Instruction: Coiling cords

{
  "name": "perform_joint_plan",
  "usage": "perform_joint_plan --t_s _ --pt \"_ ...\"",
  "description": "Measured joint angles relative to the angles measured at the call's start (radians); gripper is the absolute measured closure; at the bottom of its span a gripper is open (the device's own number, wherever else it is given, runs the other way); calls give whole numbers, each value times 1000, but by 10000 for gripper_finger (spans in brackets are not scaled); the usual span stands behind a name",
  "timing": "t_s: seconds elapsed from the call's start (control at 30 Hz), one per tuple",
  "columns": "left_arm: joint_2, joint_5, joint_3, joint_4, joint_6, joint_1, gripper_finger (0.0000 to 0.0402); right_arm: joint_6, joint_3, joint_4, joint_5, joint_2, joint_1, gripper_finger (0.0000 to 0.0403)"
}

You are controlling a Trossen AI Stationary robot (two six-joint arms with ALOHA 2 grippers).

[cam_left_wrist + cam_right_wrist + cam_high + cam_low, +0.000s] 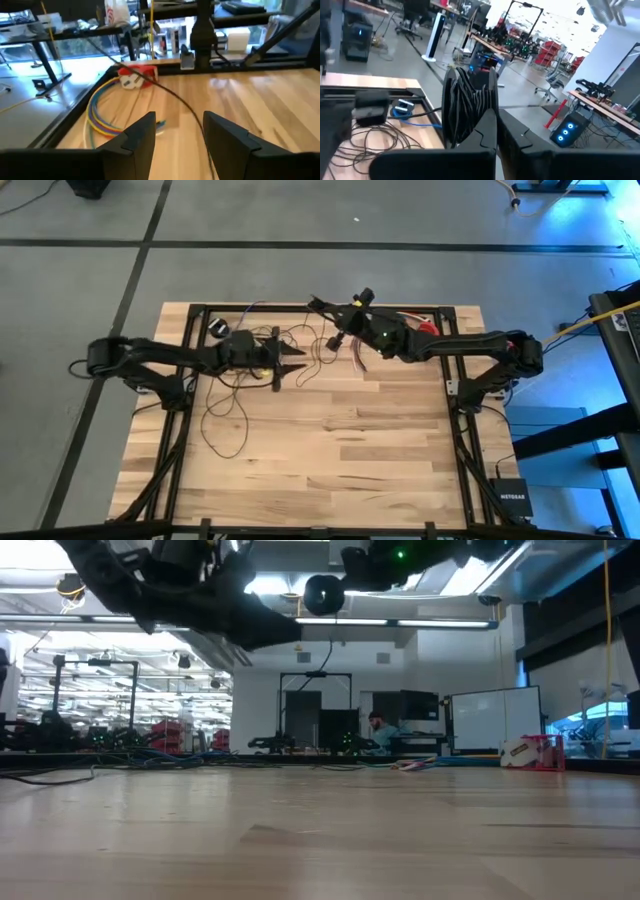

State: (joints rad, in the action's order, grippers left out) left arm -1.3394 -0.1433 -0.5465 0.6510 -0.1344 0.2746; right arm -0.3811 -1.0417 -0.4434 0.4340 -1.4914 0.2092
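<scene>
Several loops of the cords (465,107) sit clamped (bunched) in the right end effector (492,127).

Surface (330,450): pale wood planks, smooth, giving off a soft sheen, framed in matt black metal. Cords (465,107): thin, dark, rubbery-looking, showing slight gloss where bundled. Right end effector (492,130) and left end effector (177,135): fingers looking like matt black plastic.

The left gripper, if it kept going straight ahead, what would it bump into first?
Probably the thin dark cord, which crosses right in front of the open left gripper. Beyond it lie bare wooden table and a red-and-white object off to one side. Depth is hard to judge.
</scene>
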Motion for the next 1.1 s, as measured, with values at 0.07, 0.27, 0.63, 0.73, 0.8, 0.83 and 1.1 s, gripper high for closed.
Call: perform_joint_plan --t_s 0.07,0.27,0.63,0.73,0.8,0.83,1.1 --pt "-53 33 0 84 29 -5 243 0 18 -40 -8 -5 10 401" --pt "-167 121 -44 166 211 14 243 -85 41 -157 0 -31 9 401" --pt "-191 67 -104 177 347 14 243 -182 39 -183 -32 -40 7 401" --pt "-192 67 -113 177 349 14 243 -193 39 -184 -52 -40 7 401" --pt "-192 67 -120 175 349 14 243 -195 39 -184 -53 -40 7 401" --pt "-192 66 -123 176 347 14 243 -197 39 -183 -53 -40 7 401" --pt "-193 66 -126 168 307 14 293 -202 39 -176 -54 -40 7 401"
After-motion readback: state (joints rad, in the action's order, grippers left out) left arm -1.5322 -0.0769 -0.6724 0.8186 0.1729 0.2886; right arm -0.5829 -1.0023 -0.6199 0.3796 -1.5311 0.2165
